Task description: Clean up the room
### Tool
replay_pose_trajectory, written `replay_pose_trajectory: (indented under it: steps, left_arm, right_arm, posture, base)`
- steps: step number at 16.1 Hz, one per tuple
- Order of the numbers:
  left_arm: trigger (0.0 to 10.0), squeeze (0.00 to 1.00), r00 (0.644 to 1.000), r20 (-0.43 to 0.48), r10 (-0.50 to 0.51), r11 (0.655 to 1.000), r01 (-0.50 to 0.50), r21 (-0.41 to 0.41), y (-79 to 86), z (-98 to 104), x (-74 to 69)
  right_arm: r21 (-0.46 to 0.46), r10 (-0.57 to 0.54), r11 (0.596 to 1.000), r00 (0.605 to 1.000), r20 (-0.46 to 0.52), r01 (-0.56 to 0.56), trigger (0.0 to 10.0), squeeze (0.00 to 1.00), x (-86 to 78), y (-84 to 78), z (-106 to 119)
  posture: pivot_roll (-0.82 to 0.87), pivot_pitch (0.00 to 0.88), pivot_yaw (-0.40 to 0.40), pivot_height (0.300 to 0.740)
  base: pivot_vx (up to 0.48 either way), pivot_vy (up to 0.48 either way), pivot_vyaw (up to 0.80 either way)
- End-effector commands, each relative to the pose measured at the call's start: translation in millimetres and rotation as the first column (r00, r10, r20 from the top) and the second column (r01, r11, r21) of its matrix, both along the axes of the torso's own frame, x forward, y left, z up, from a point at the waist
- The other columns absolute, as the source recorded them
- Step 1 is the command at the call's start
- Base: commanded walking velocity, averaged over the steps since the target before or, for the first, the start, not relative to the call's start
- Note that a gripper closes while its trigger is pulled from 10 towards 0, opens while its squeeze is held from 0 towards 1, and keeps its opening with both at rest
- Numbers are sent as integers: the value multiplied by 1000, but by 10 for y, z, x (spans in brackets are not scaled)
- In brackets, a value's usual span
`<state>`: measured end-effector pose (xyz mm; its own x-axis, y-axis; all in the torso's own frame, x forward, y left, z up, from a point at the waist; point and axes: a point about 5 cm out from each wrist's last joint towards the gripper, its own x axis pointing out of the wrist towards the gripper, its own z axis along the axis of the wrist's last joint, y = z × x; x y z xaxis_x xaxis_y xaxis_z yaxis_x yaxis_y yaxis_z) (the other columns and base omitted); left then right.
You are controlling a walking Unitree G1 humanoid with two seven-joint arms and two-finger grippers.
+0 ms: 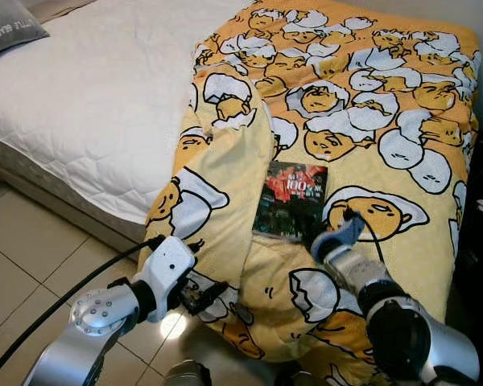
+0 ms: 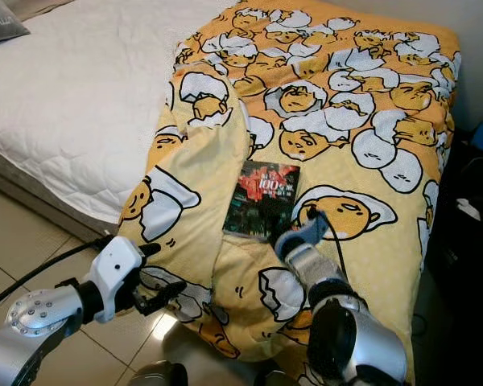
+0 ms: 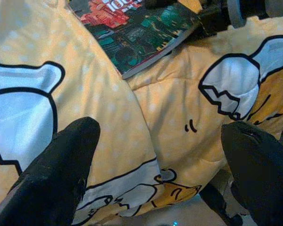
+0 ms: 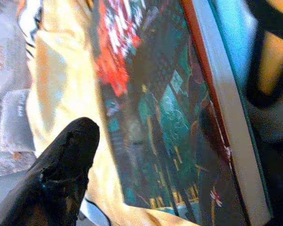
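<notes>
Left eye view: right arm stretched forward over the foot of a bed, its right gripper at the near right corner of a book. Right wrist view puts one black finger over the quilt just beside the cover's edge; second finger hidden, so cannot tell how far apart the jaws stand or whether anything is pinched. Left arm bent low at the bed's near edge, left gripper just beside the hanging quilt; fingers spread wide in the left wrist view, nothing between them. Book flat on the quilt near its middle fold, dark green-black cover with white lettering on a red patch, pale page edges showing. Quilt yellow, printed with cartoon eggs, draped over a white mattress. Beige tiled floor below.
</notes>
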<state>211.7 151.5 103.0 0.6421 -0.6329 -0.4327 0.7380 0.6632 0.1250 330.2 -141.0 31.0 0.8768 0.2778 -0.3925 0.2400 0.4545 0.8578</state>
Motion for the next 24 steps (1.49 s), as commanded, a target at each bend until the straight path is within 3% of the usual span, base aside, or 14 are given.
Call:
replay_pose_trajectory:
  steps: [1,17,22,24]
  left_arm:
    - [10000,478,1000,7,2,1000,-2,-1,-10,18,9]
    - [10000,467,1000,9,-15,1000,15,-21,-62,32,34]
    - [10000,459,999,4,-40,998,40,-52,-92,62,76]
    - [10000,459,999,25,-29,998,30,-60,-74,73,151]
  right_arm:
    - [16,-9,1000,1000,19,9,0,0,31,1,40]
    - [-20,3,1000,1000,27,-2,0,0,30,-39,37]
    - [-60,24,998,999,28,-22,0,0,29,-22,31]
    - [-31,16,999,999,39,-15,0,0,34,-21,43]
  posture:
    - [246,88,11,740]
    - [243,54,-2,740]
    - [243,21,3,740]
    - [232,0,-1,740]
  base:
    - [0,0,0]
    - [0,0,0]
    - [0,0,0]
    - [0,0,0]
